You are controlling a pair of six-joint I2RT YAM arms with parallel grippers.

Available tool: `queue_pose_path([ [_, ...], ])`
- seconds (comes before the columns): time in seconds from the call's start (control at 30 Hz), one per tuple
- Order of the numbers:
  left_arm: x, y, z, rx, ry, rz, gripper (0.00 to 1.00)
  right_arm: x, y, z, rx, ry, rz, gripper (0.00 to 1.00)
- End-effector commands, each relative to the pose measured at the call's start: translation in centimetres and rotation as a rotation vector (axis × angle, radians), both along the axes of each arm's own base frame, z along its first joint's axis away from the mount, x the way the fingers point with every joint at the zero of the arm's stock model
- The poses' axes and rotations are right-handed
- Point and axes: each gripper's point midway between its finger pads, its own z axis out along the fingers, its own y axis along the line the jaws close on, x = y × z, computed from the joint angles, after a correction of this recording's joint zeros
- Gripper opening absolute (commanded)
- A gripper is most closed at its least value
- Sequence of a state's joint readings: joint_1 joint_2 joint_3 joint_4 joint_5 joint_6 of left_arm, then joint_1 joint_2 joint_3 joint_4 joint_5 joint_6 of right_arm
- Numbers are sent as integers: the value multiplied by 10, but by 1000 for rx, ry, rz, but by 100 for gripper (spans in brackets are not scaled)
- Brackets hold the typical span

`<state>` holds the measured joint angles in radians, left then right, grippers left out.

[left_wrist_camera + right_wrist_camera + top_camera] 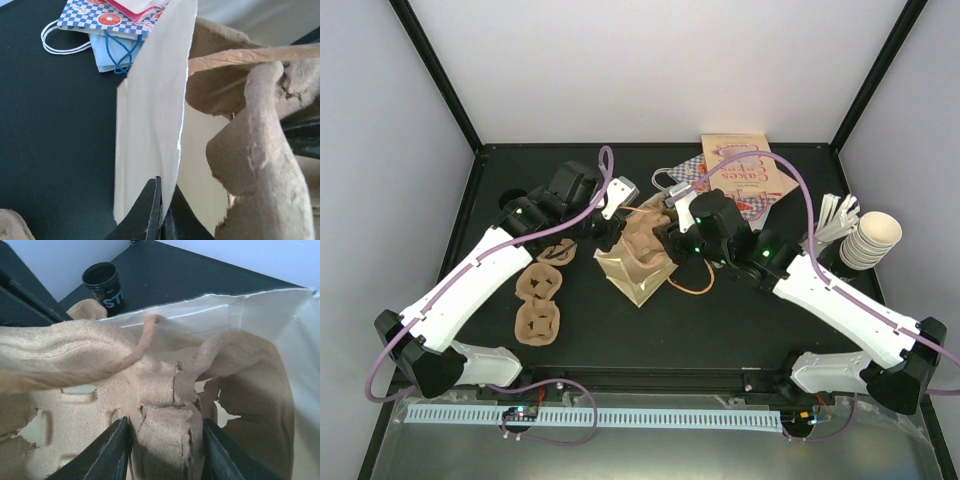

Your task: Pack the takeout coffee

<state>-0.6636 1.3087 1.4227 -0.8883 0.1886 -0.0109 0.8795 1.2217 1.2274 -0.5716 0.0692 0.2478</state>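
Two pincers [167, 189] [166, 424], on bag [150, 125] and carrier [160, 390]

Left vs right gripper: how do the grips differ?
Opening: fingers of the left gripper meet; those of the right gripper stand apart. Held: left pinches the thin wall of the tan bag; right clamps the thick post of the cardboard carrier. Both at the bag's mouth.
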Motion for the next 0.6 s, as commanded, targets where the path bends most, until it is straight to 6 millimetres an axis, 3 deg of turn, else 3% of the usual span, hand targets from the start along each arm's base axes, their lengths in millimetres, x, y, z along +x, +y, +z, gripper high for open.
queue_pose_path([
  [0.0,-2,-8,21,-48,-39,-29,2,13,-13,13,-26,-62,-99,41],
  [0.57,7,-2,29,-14,-84,10,1,-5,-18,-33,-195,-112,-79,40],
])
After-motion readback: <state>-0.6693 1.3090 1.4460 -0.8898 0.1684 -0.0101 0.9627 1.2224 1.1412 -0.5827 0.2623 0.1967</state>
